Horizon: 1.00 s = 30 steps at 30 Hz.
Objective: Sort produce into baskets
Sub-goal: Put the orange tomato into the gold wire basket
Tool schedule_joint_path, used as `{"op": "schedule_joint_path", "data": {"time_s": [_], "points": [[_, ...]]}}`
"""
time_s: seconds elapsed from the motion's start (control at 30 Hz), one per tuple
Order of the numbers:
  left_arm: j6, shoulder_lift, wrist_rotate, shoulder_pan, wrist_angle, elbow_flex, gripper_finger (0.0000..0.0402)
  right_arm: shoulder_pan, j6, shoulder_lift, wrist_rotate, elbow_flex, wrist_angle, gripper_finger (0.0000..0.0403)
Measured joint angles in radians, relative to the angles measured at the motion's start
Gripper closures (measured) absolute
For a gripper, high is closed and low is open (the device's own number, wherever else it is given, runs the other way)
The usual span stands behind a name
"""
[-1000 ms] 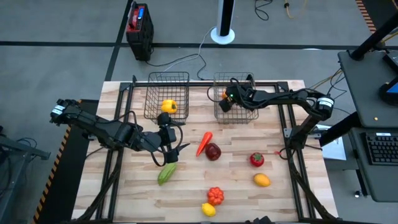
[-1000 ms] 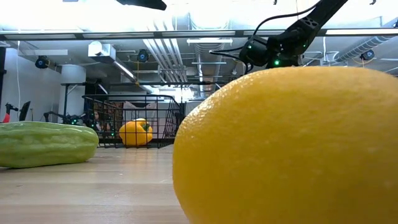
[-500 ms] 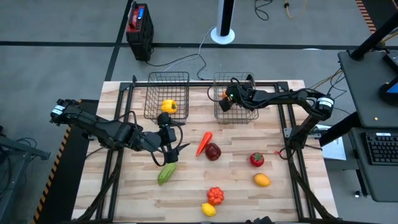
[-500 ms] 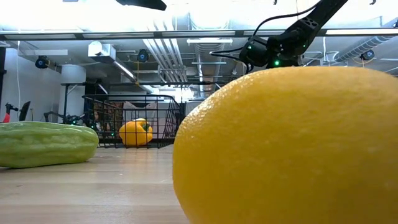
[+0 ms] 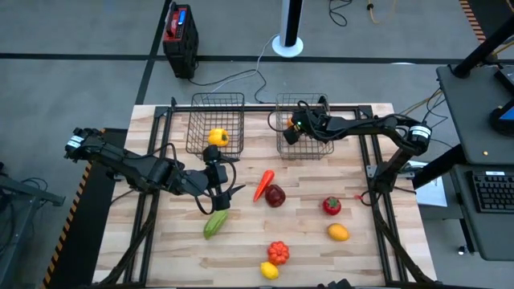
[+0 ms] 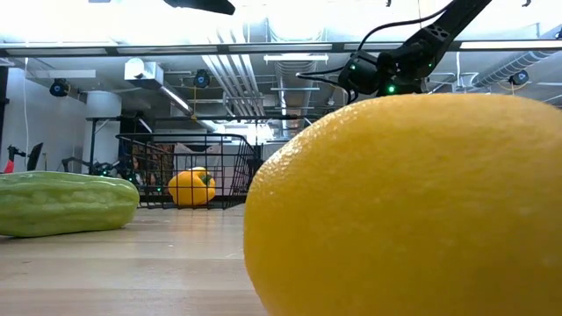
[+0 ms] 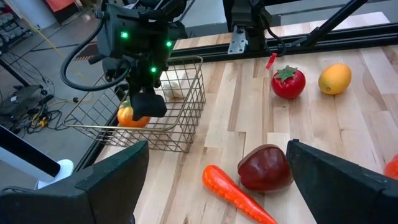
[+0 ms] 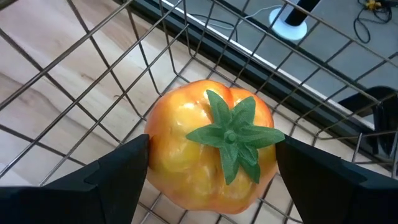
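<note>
Fingers of your right gripper [image 8: 211, 186] stand apart around the orange tomato [image 8: 214, 146] inside the right basket [image 5: 303, 136], apparently still holding it.

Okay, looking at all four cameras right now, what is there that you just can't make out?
- Low view: the lemon fills the frame and hides most of the table and the right basket.
- Right wrist view: how firmly the right claw holds the orange tomato; its fingertips only show at either side of it.
- High view: the right claw covers most of that tomato.
- Left wrist view: the pale item in the right basket is too small to name.
</note>
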State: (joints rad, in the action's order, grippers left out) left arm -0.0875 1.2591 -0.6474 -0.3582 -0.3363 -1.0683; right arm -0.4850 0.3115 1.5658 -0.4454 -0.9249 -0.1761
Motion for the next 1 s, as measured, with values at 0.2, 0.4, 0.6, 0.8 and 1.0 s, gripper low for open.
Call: {"op": "schedule_joint_path", "data": {"time_s": [0.2,0.4,0.6,0.8,1.0], "points": [[0.0,0.0,0.0,0.0,0.0,0.0,0.0041,0.0,0.022,0.0,0.001,0.0,-0.011,0.0078],[0.0,0.0,0.0,0.0,0.0,0.0,0.0041,0.0,0.018,0.0,0.0,0.003,-0.023,0.0078],[0.0,0.0,0.0,0.0,0.0,0.0,0.0041,0.0,0.017,0.0,0.0,0.007,-0.022,0.0078],[0.0,0.0,0.0,0.0,0.0,0.0,0.0041,0.0,-0.023,0.0,0.0,0.008,-0.021,0.0078],[0.0,0.0,0.0,0.0,0.0,0.0,0.0041,0.0,-0.034,0.0,0.0,0.008,-0.021,0.0078]]}}
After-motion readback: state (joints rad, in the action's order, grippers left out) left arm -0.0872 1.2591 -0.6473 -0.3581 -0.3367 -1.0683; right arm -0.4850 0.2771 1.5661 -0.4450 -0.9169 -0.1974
